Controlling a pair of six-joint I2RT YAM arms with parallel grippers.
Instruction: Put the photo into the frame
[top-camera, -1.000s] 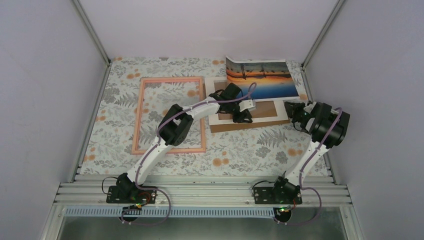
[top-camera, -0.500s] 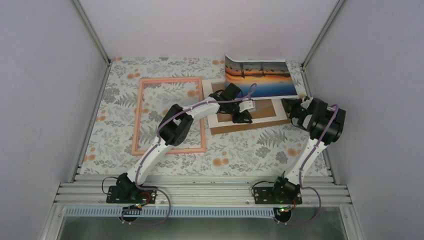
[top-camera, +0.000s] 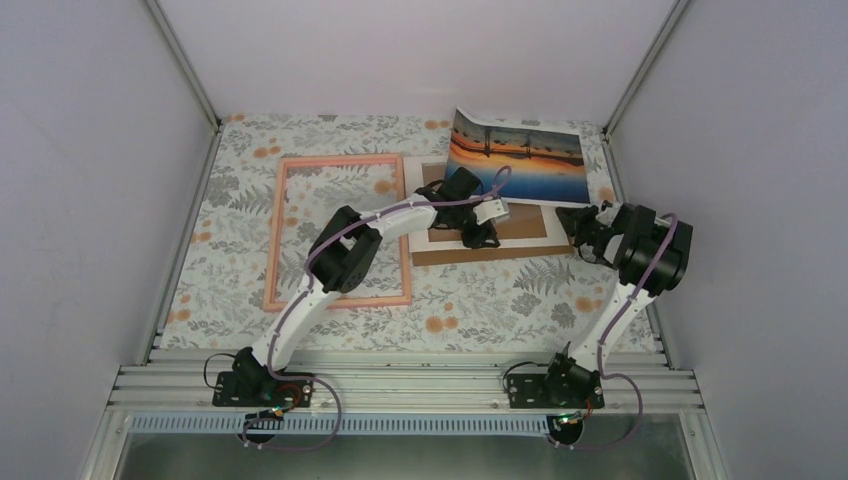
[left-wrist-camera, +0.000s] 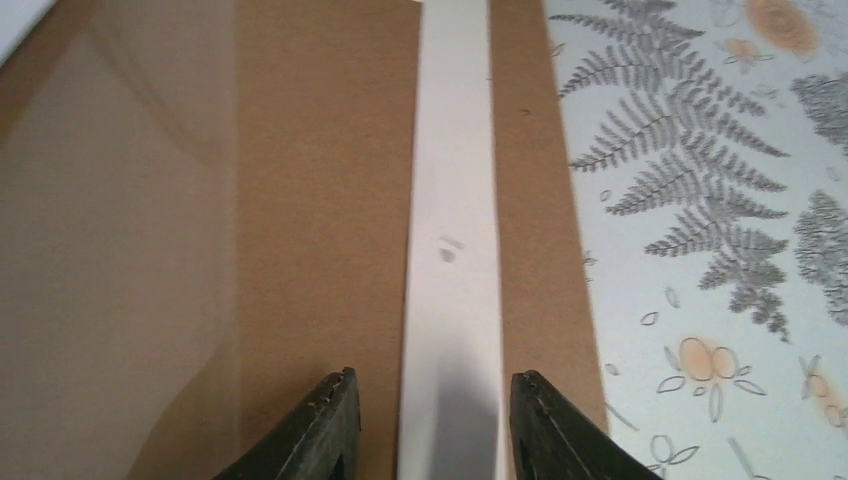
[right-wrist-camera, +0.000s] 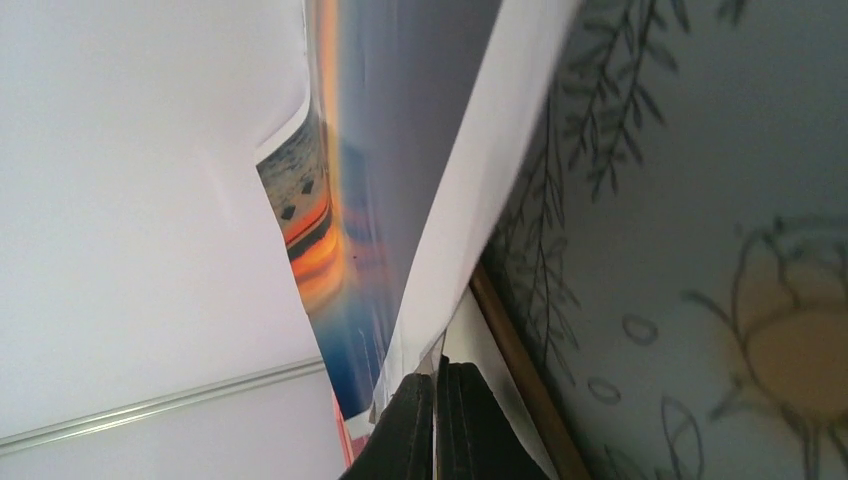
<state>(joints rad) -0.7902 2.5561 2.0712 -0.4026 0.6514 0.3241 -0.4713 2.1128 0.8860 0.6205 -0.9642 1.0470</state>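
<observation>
My right gripper (right-wrist-camera: 437, 400) is clamped shut on the white edge of the photo (top-camera: 517, 157); my left gripper (left-wrist-camera: 430, 420) stands part open over the backing board (top-camera: 525, 218)
The photo rises tilted from the board's far side, sunset facing my bases, its corner pinched just off the board's right end. My left fingers (left-wrist-camera: 325, 430) straddle the white mat strip (left-wrist-camera: 452, 200) lying on the board, gripping nothing; whether they touch it I cannot tell. The frame (top-camera: 338, 161) lies flat at the board's left end
</observation>
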